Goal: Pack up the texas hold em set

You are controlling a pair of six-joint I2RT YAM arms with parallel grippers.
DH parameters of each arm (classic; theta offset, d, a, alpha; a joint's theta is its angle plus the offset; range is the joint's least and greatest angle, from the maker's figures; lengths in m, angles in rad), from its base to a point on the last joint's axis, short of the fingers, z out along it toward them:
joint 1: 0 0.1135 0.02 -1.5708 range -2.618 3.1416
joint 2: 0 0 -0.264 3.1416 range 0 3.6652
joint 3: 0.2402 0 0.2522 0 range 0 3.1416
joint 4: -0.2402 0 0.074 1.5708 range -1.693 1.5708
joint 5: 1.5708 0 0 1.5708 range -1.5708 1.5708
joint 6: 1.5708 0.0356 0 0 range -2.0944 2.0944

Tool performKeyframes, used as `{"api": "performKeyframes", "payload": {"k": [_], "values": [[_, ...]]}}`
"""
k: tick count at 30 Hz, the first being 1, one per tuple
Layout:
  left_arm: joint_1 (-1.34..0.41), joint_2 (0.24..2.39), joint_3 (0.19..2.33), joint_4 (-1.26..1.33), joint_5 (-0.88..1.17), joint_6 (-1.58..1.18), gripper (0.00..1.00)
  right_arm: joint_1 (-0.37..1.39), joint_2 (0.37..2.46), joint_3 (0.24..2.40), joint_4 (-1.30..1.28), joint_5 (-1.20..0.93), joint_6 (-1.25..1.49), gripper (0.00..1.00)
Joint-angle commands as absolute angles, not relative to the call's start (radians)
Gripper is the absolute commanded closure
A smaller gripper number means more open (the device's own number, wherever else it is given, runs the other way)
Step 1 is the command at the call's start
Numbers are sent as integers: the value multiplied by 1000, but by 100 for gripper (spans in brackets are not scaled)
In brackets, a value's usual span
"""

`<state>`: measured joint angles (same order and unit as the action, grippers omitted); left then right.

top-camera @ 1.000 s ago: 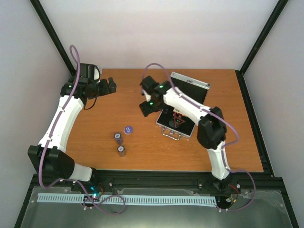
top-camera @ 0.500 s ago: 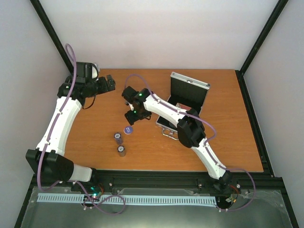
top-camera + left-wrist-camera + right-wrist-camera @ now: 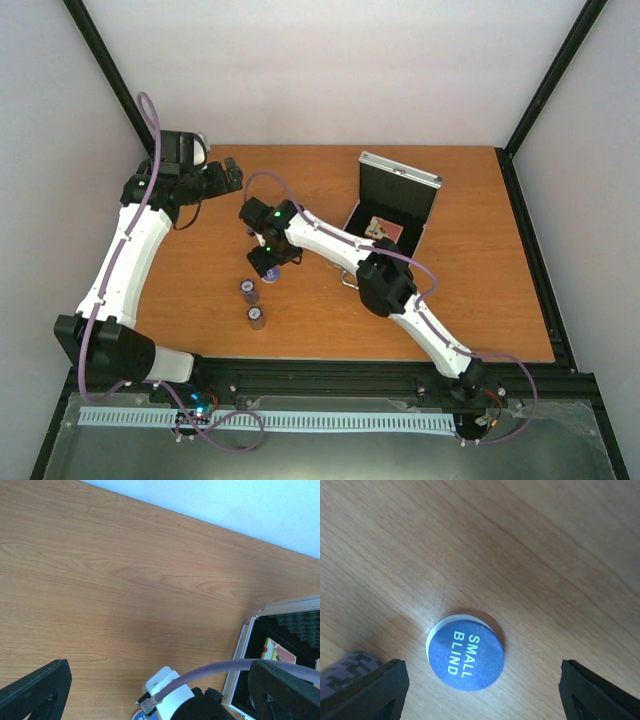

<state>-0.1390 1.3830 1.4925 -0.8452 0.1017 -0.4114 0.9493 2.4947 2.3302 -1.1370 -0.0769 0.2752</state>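
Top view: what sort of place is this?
Likely a lab robot cell: a wooden table walled by white panels on a black frame, with a poker case open on it.

The small silver aluminium case (image 3: 398,195) stands open on the brown wooden table (image 3: 480,300), towards the back. The pink-red card box (image 3: 386,229) lies in it. The round blue token (image 3: 465,653) lies left of the case. One dark chip stack (image 3: 250,291) stands just in front of the token, and a second dark chip stack (image 3: 257,318) stands in front of that.
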Motion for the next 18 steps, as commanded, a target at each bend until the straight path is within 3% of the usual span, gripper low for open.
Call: {"api": "performKeyframes", "payload": {"k": [1, 18], "values": [[-133, 1350, 1527, -847, 101, -405, 0, 960, 2525, 2361, -1142, -90, 291, 16], [-133, 1331, 1527, -858, 75, -379, 0, 986, 2615, 2419, -1159, -65, 299, 17]]}}
